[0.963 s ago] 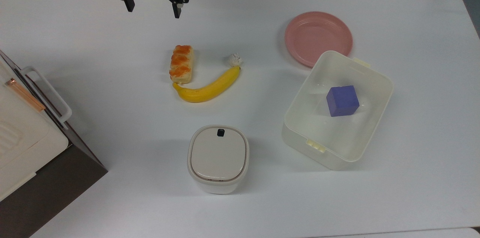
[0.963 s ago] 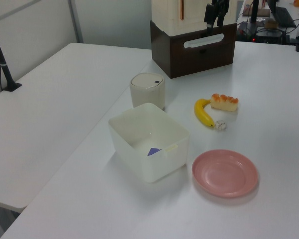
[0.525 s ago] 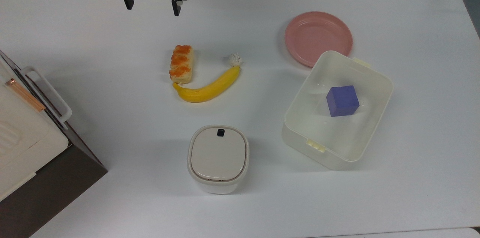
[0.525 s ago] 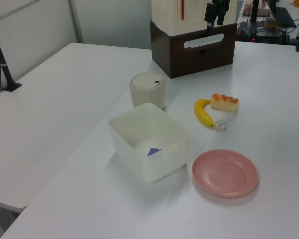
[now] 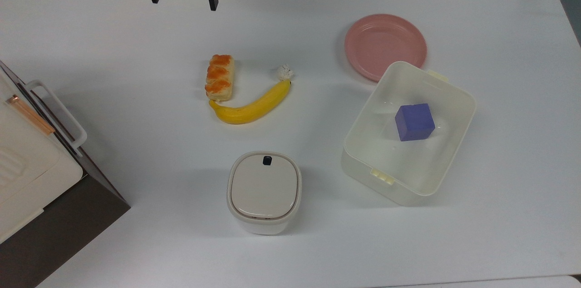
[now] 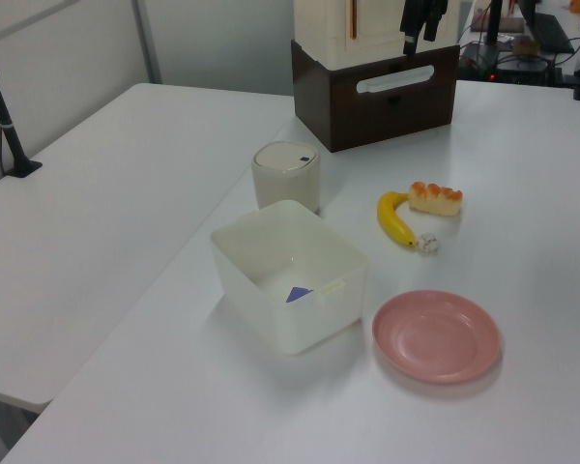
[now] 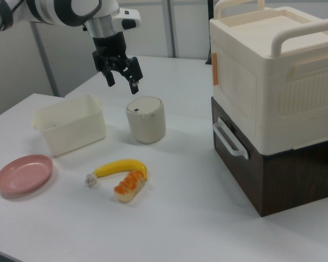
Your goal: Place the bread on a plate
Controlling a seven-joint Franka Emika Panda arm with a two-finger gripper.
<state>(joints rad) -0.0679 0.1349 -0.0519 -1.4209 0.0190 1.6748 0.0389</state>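
The gripper (image 5: 184,1) hangs spread wide and empty above the white surface (image 5: 136,52), at the top view's 11 o'clock edge; in the right view it (image 7: 122,82) is raised well over the things below. The bread (image 5: 219,77) lies flat on the surface near the middle of the top view, toward 5 o'clock from the gripper and well apart from it. Its lower end is just beside the tip of the banana (image 5: 252,105), which curves away toward 3 o'clock; whether they touch I cannot tell. The plate (image 5: 385,46) sits bare at the bread's 3 o'clock in the top view, well apart, with its lower edge hidden behind the rim of the tub (image 5: 363,143). A blue cube (image 5: 414,121) rests inside the tub. A lidded pot (image 5: 264,191) stands at the banana's 6 o'clock. In the right view the bread (image 7: 130,185) lies just in front of the banana (image 7: 120,167), and the plate (image 7: 22,173) lies far toward 9 o'clock.
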